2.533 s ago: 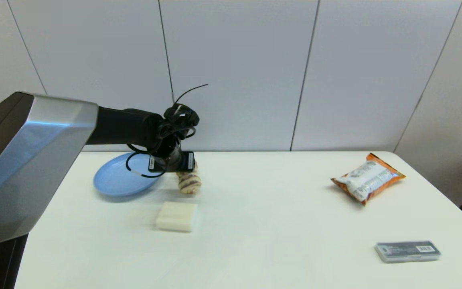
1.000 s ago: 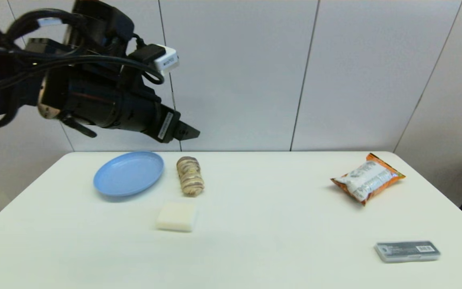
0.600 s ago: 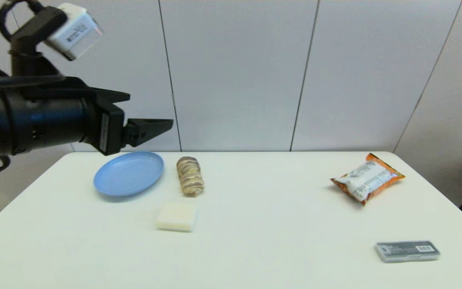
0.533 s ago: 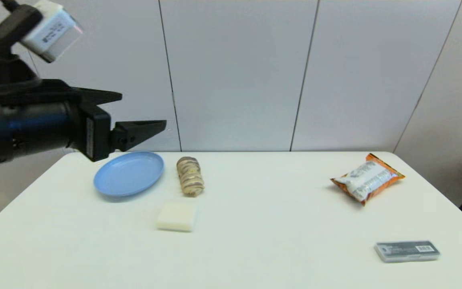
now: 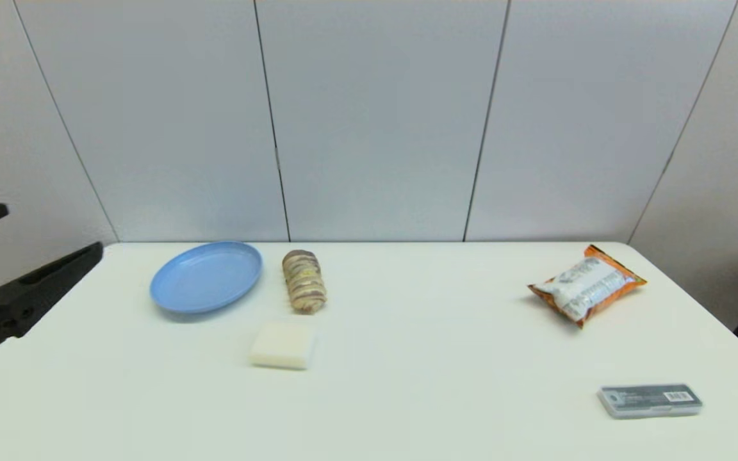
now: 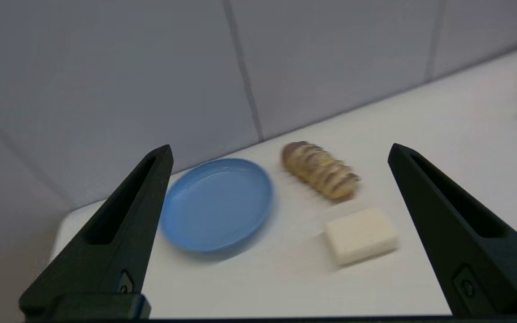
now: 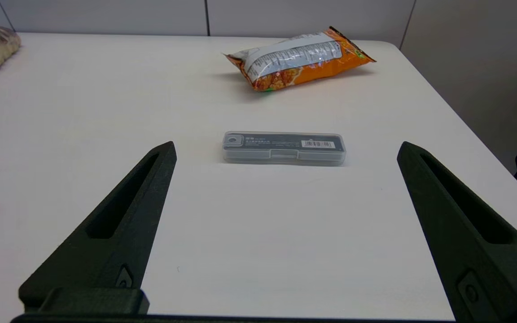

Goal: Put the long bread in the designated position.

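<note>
Long bread (image 5: 303,280): oblong, ribbed loaf, cream with dark-brown crosswise stripes, lying flat on the white table (image 5: 407,358) toward the far edge. It sits just beside the blue plate (image 5: 205,276), on the plate's right, apart from it by a narrow strip of tabletop, and near the pale cream square block (image 5: 282,344), which lies nearer the robot. Nothing grips the loaf. Left gripper (image 5: 42,240) at the table's left edge, well apart from the bread; fingers spread wide, nothing between them; only the two black fingers show in the head view, the rest cut off by the frame. In the left wrist view the loaf (image 6: 320,170) and plate are smeared, but the stripes still plain to see. Right gripper (image 7: 285,150) low over the near right part of the table, fingers wide apart, empty, out of the head view; a grey plastic case (image 7: 284,147) lies ahead of it and an orange snack bag (image 7: 300,57) beyond. Only one end of the bread shows in the right wrist view.
</note>
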